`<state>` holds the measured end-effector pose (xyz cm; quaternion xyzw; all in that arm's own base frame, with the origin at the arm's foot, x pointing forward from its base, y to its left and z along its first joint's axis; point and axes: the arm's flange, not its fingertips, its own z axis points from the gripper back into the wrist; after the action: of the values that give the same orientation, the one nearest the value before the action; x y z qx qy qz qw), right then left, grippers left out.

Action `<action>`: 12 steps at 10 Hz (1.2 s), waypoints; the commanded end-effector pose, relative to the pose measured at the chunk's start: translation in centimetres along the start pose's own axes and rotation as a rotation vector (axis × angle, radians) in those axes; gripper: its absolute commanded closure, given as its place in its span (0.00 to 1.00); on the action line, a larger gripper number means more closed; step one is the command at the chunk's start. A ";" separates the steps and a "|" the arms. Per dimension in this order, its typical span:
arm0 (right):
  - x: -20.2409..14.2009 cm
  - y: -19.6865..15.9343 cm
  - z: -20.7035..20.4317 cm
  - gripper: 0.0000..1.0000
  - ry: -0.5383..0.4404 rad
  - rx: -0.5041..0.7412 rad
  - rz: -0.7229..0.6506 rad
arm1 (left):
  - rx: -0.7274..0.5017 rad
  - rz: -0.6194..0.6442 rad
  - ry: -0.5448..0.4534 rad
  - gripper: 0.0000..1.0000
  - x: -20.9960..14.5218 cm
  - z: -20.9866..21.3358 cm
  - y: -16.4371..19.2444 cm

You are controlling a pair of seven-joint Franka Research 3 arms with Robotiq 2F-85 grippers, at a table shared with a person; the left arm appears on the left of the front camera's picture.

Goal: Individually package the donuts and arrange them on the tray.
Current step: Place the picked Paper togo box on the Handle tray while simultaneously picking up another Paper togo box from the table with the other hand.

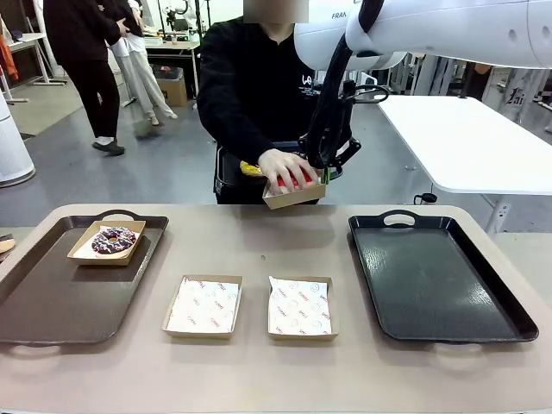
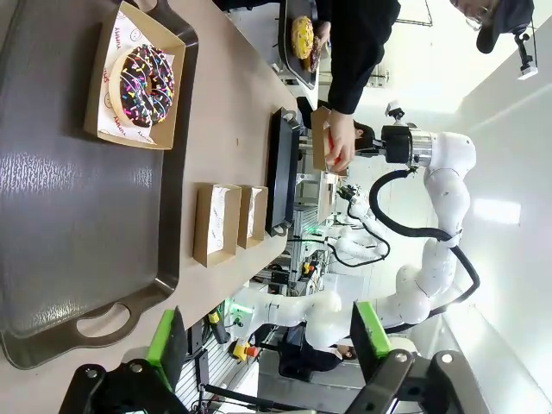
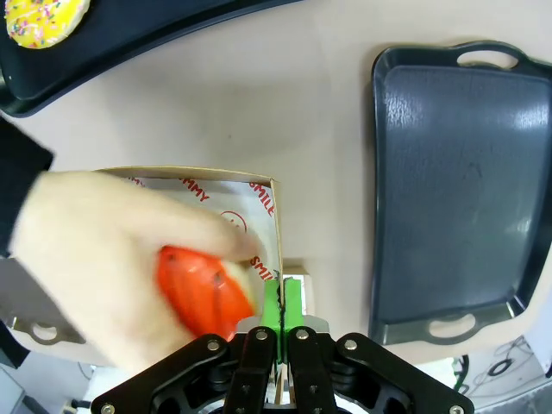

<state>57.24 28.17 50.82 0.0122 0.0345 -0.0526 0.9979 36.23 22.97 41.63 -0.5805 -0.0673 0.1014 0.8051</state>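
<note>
My right gripper (image 1: 327,175) (image 3: 281,299) hangs above the table's far edge, shut on the side wall of a paper-lined cardboard box (image 1: 294,197) (image 3: 203,193). A person's hand (image 1: 285,168) (image 3: 112,250) presses a red-glazed donut (image 1: 298,179) (image 3: 203,293) into that box. A yellow-glazed donut (image 1: 250,169) (image 3: 47,19) lies on the person's small black tray (image 3: 147,41). The sprinkled chocolate donut (image 1: 114,240) (image 2: 142,82) sits in a box on the brown tray (image 1: 52,297) (image 2: 69,233) at the left. My left gripper (image 2: 269,345) is open above that tray's handle end.
Two empty paper-lined boxes (image 1: 203,306) (image 1: 300,307) lie side by side mid-table. A large black tray (image 1: 435,280) (image 3: 466,181) rests bare at the right. Other people stand in the far background at the left.
</note>
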 end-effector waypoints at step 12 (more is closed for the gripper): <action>0.0 -0.2 0.1 1.00 -0.005 0.003 -0.003 | 0.014 -0.007 -0.004 0.00 -0.5 0.0 0.0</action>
<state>57.25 28.15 50.82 0.0121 0.0345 -0.0527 0.9979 36.23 22.97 41.63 -0.5805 -0.0672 0.1013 0.8052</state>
